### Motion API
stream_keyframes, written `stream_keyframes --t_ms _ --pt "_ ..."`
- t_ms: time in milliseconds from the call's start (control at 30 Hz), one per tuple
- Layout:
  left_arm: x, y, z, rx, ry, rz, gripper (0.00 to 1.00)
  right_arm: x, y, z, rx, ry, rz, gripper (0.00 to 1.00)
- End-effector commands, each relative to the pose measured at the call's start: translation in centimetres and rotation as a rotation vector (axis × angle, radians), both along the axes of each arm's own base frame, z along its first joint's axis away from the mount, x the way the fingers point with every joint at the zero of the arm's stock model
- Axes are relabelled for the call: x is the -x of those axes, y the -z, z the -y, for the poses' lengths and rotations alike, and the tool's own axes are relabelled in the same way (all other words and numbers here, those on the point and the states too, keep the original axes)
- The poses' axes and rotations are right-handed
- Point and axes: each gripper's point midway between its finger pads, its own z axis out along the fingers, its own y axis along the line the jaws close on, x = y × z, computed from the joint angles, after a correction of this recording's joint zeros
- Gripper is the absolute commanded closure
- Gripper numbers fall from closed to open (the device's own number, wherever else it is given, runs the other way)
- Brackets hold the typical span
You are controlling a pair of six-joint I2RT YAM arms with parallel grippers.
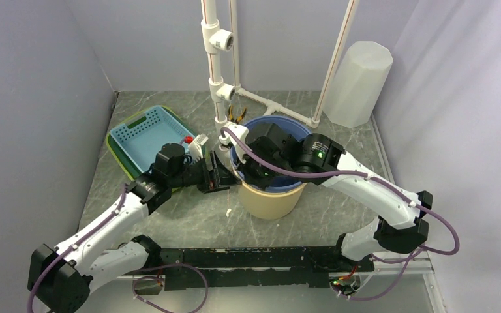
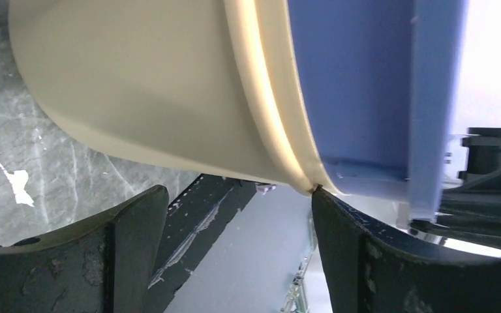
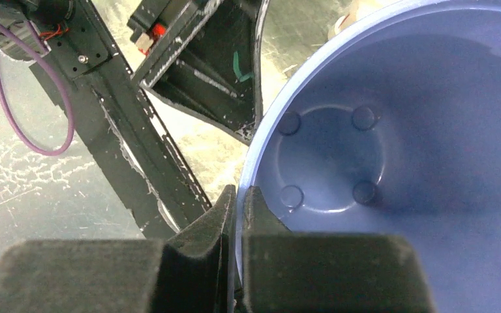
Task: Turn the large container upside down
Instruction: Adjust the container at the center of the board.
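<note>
Two fingers of the right gripper (image 3: pixel 239 199) pinch the blue rim of what I take to be the large container (image 3: pixel 339 150), at the bottom centre of the wrist view. Mid-frame from above, it stands upright, nested in a beige tub (image 1: pixel 271 203). The left gripper (image 2: pixel 235 195) is spread wide at the tub's lip. To flip it cleanly, I'd close the left first, then roll both wrists together.

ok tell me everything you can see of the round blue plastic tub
The round blue plastic tub stands mouth up, nested in a beige plastic bucket near the middle of the table. It looks smooth, glossy and empty; its floor has a circular ring with four round dimples. The right gripper is shut on its thin rim, one finger inside, one outside.
</note>
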Motion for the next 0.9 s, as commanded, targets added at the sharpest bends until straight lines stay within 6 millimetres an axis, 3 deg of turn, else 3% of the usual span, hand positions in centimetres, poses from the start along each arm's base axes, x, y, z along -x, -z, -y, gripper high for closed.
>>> stream_keyframes --t_ms 0,100,233,367,500,667,867 --pt "-1.0 -0.2 0.4 -0.065 -0.042 0.079 0.15 -0.3 -2.9 -0.6 -0.101 0.006 0.053 1.00" --pt "-0.8 0.6 0.5 -0.153 -0.046 0.085 0.16 -0.1 -3.2 -0.2 -0.116 0.008 0.055 1.00" --pt "-0.5 0.2 1.2 -0.206 -0.035 0.133 0.16 0.2 -3.5 0.2 -0.138 0.003 0.059 1.00" --pt "-0.4 -0.1 1.6 -0.201 -0.032 0.149 0.16 0.1 -1.8 0.7 -0.074 0.017 0.045 1.00" --pt "-0.3 0.1 1.5 -0.204 -0.036 0.144 0.16 -0.2 0.0 0.7 -0.007 0.018 0.035 0.88" --pt "-0.2 0.2 1.2 -0.210 -0.045 0.139 0.17 -0.5 0.7 0.6 0.011 0.006 0.052 0.71" --pt "-0.3 -0.5 1.0 -0.210 -0.052 0.150 0.16 -0.5 0.9 0.8 -0.007 -0.005 0.072 0.68"
